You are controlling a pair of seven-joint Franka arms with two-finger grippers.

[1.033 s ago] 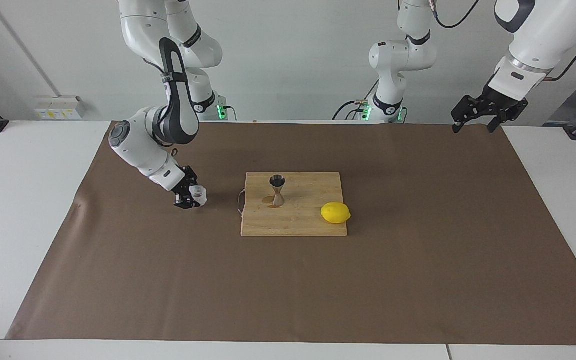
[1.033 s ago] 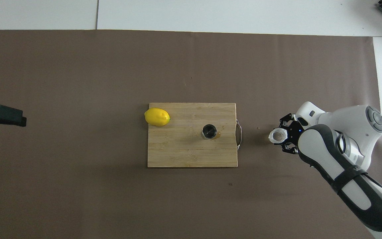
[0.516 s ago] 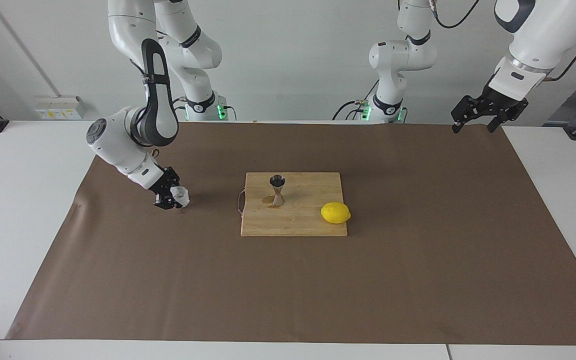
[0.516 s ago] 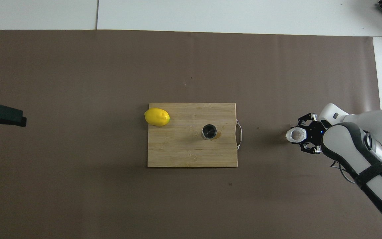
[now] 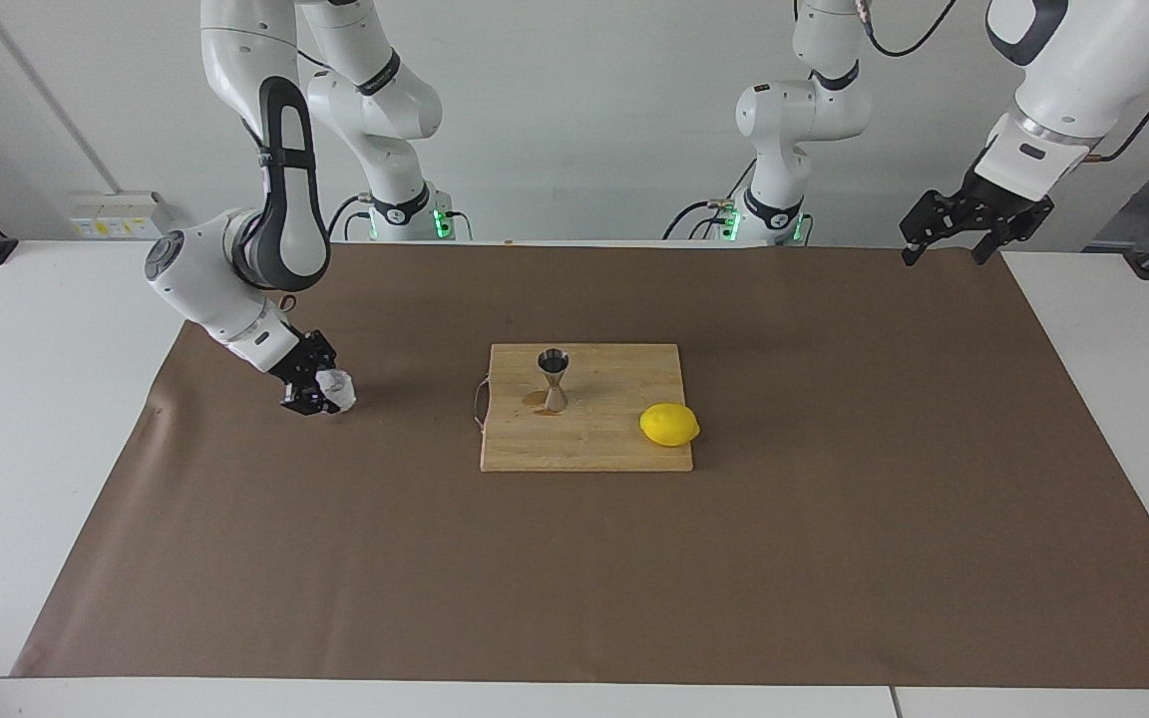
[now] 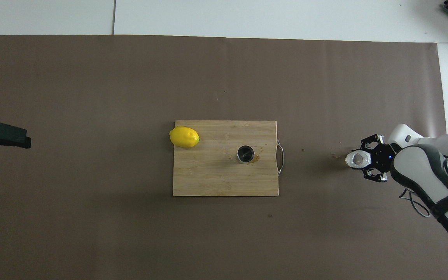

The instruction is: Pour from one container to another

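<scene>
Facing view, from the right arm's end of the table across to the left arm's: the right gripper (image 5: 320,392) is low over the brown mat (image 5: 834,519), its fingers closed on the cup (image 5: 337,388), which sits roughly upright in the grip, close above the mat or on it; I cannot tell which. Next comes the board (image 5: 624,439), well apart from the cup. On it the jigger (image 5: 554,380) stands upright, and the lemon (image 5: 669,425) lies at the board's edge toward the left arm's end. The left gripper (image 5: 946,242) hangs high over the mat's edge at that end, fingers spread and empty, waiting.

Judging by how things lie, the cup is being set down away from the board, or is held ready for a pour; which one I cannot say. If it is going down, keep it level, lower it until the base bears flat on the mat, then part the fingers slowly: the crinkled wall looks soft and may spring. If a pour follows, carry it level to the jigger's mouth and tilt gently, as that mouth is narrow.
</scene>
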